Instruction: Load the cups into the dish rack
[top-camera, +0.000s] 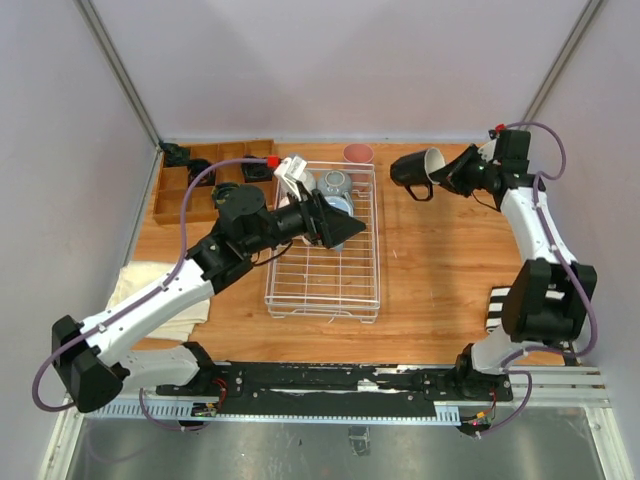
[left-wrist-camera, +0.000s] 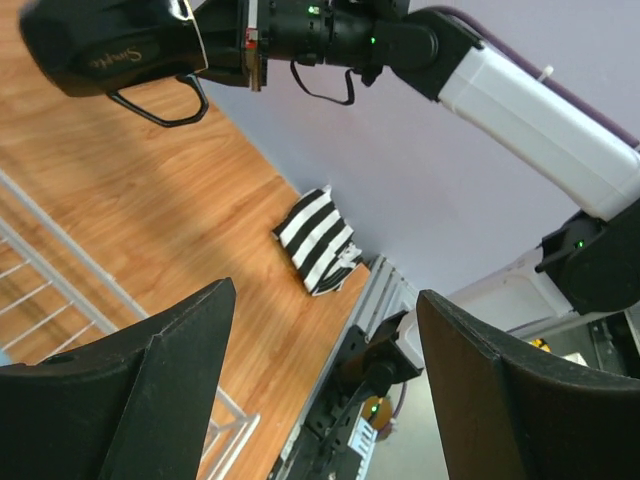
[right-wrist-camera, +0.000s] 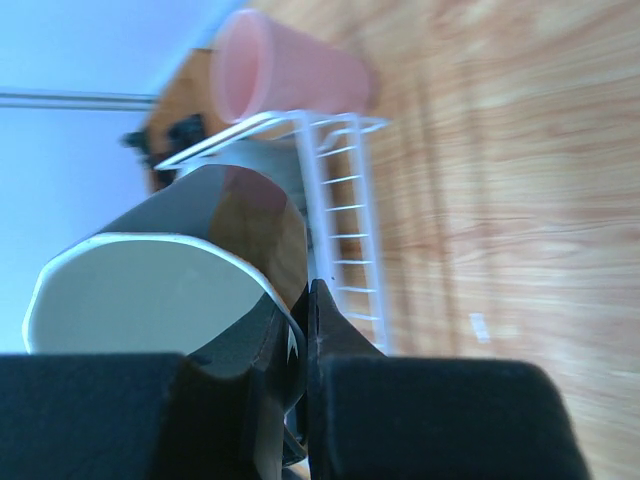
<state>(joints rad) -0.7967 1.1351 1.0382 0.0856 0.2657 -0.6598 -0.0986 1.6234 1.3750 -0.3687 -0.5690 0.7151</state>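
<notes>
**Two-arm bench: black mug held aloft, rack at centre**

A mounting rail (top-camera: 330, 380) is fixed at 6 o'clock. A striped cloth (top-camera: 497, 305) is laid at 4 o'clock and a cream cloth (top-camera: 140, 285) at 8 o'clock. The dish rack (top-camera: 322, 312) is placed at centre, and a grey-green mug (top-camera: 335, 183) is seen at its far end. The left gripper (top-camera: 335, 228) is held over the rack, its fingers spread wide and nothing gripped. At 1 o'clock the black mug (top-camera: 415, 170) is pinched at its rim by the right gripper (top-camera: 445, 171), clear of the table and tipped on its side. A wooden tray (top-camera: 185, 195) is set at 10 o'clock. The pink tumbler (top-camera: 358, 153) is stood at 12 o'clock, just beyond the rack.
</notes>
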